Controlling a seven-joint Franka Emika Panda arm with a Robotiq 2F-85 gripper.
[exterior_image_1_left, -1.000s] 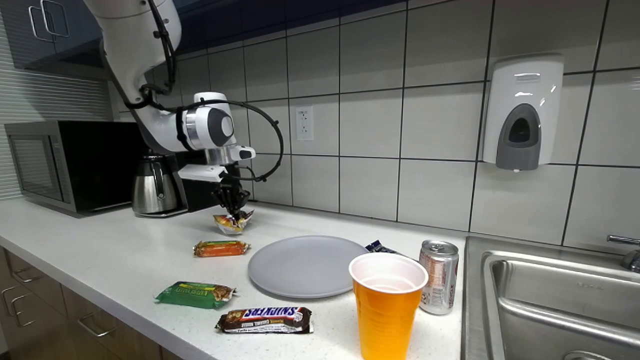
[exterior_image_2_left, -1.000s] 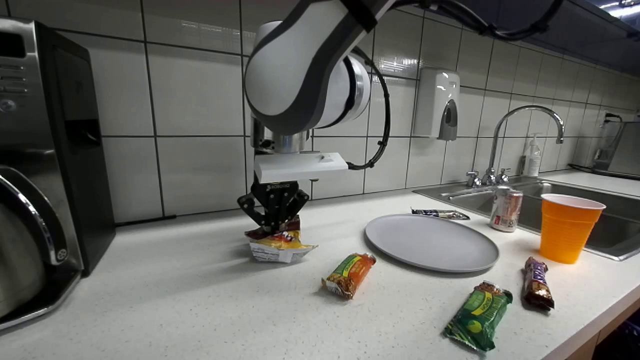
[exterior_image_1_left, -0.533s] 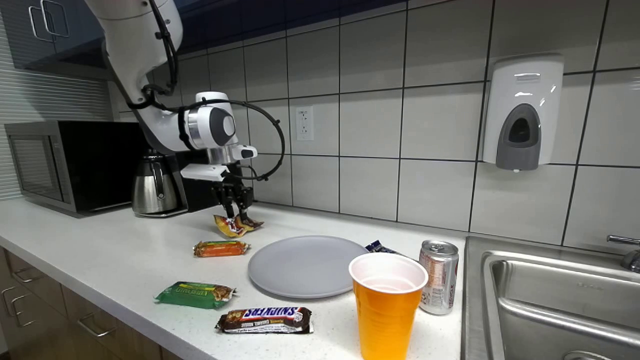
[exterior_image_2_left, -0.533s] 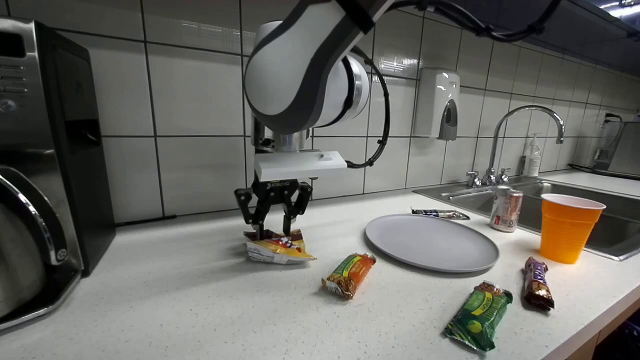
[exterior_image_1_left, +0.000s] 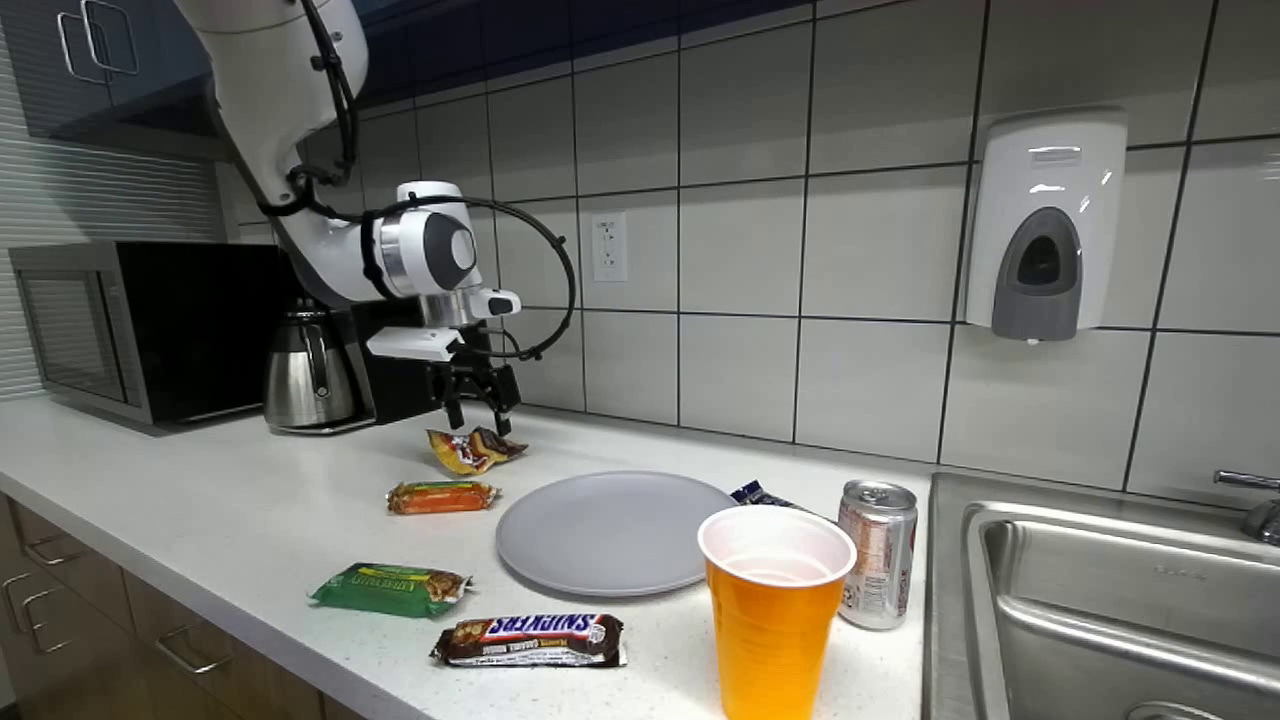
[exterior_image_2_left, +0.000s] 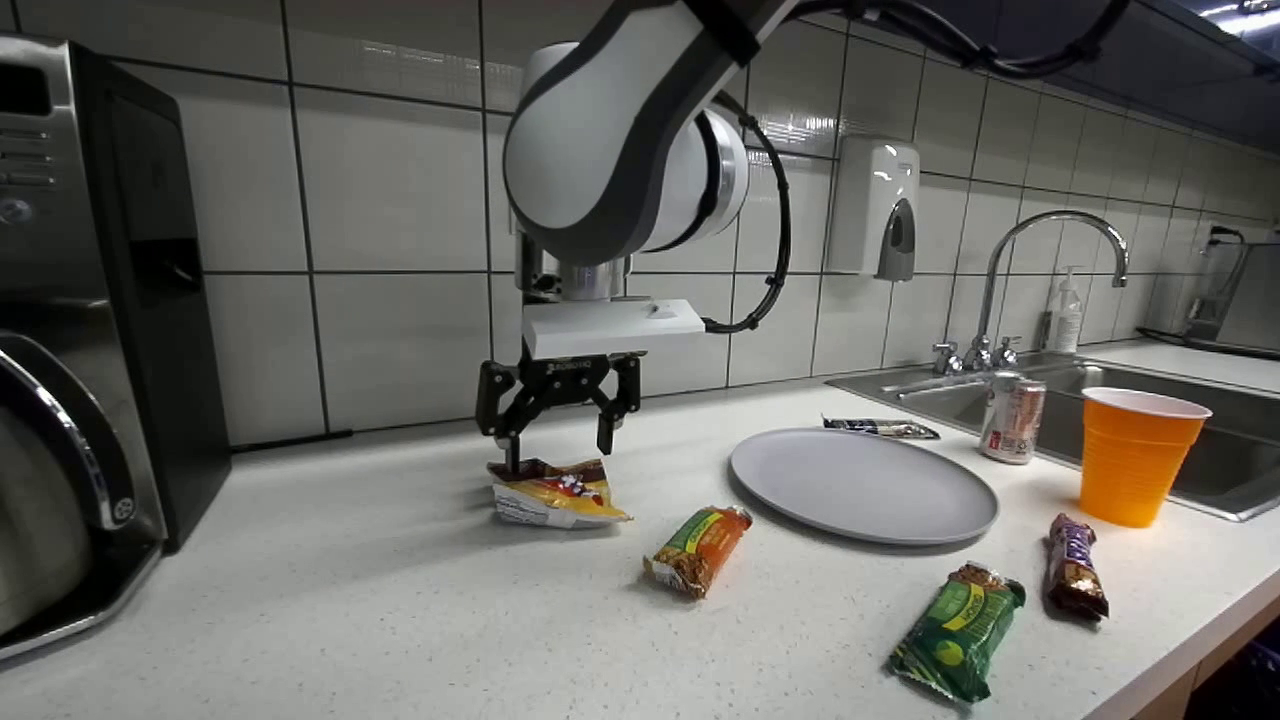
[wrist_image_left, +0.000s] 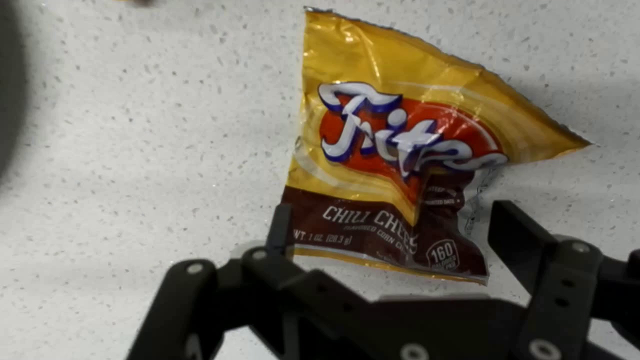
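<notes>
The pincer (exterior_image_2_left: 559, 462) (spread wide) hangs above a crumpled bag (exterior_image_2_left: 562, 496).

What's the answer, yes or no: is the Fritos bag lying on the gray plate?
No, in both exterior views the Fritos bag lies on the white countertop, apart from the gray plate.

In the wrist view we read a creased "Fritos", then "CHILI CHEE…", "FLAVORED CORN", "1 OZ. (28.3 g)" and "160 CALORIES" on the yellow-and-brown bag (wrist_image_left: 380, 145). In an exterior view we make out "SNICKERS" on the brown wrapper (exterior_image_1_left: 530, 641) and, less sharply, "NATURE VALLEY" on the green wrapper (exterior_image_1_left: 390, 590). In an exterior view we also find small "ROBOTIQ" lettering on the gripper (exterior_image_2_left: 559, 460).
</notes>
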